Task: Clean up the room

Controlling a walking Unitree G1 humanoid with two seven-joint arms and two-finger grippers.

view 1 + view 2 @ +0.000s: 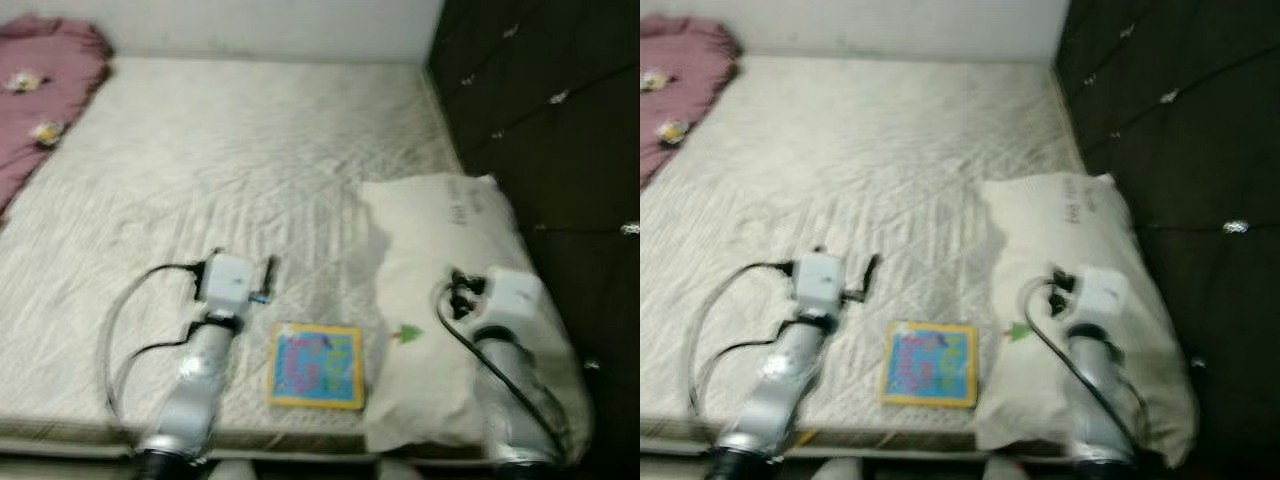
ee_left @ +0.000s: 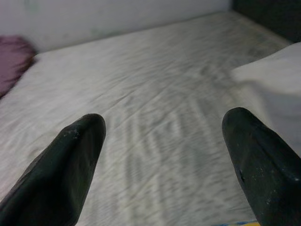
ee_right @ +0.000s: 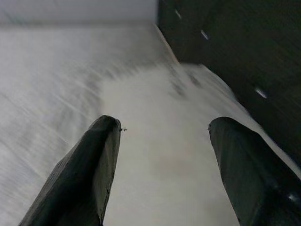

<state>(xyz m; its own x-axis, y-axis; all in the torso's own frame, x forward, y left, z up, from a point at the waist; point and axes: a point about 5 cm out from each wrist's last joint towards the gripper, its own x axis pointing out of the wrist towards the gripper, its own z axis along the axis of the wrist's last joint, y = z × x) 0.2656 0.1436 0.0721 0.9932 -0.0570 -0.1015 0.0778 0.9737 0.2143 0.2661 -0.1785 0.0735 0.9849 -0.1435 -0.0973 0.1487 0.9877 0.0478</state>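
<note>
A bare white quilted mattress [image 1: 230, 170] lies before me. A cream pillow [image 1: 450, 250] rests on its right side beside the dark headboard. A square, colourful book [image 1: 317, 366] with a yellow border lies flat near the front edge, between my two arms. My left gripper [image 2: 164, 155] hovers open over the mattress just left of the book, nothing between its fingers. My right gripper [image 3: 164, 155] is open above the pillow [image 3: 160, 141], holding nothing.
A dark tufted headboard [image 1: 550, 120] rises along the right. A crumpled maroon blanket [image 1: 40, 90] with small flowers lies at the far left corner. A pale wall [image 1: 270, 25] runs behind the bed.
</note>
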